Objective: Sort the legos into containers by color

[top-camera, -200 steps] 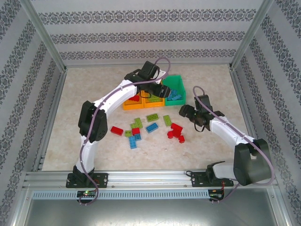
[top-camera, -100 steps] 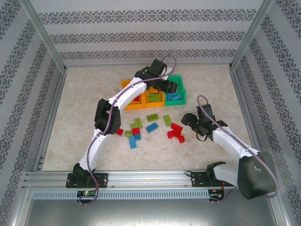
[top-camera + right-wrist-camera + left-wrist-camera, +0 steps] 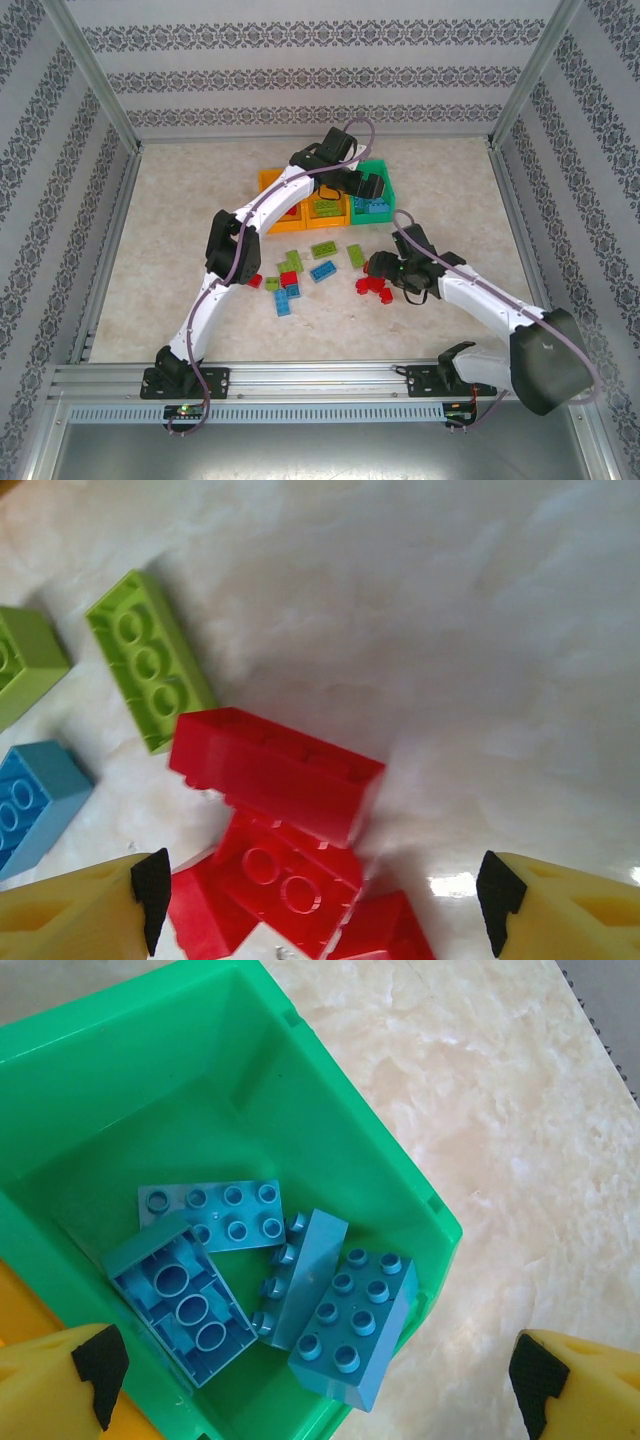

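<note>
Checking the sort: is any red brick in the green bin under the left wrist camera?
No, the green bin holds four bricks, all blue.

Blocked between the tips of the right pincer point(image 3: 320, 895) by piled red bricks point(image 3: 275, 775); crowded just left by a lime brick point(image 3: 150, 675) and a blue brick point(image 3: 30, 790). Bare desk point(image 3: 480, 630) beyond. Floor of the green bin point(image 3: 330, 1090) under the left pincer point(image 3: 315, 1370) half covered by blue bricks point(image 3: 350, 1325).

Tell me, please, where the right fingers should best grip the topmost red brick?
Probably across its long faces at mid-length, from above: the red brick lies uppermost on other red bricks, so the open fingers need to turn and move down.
</note>
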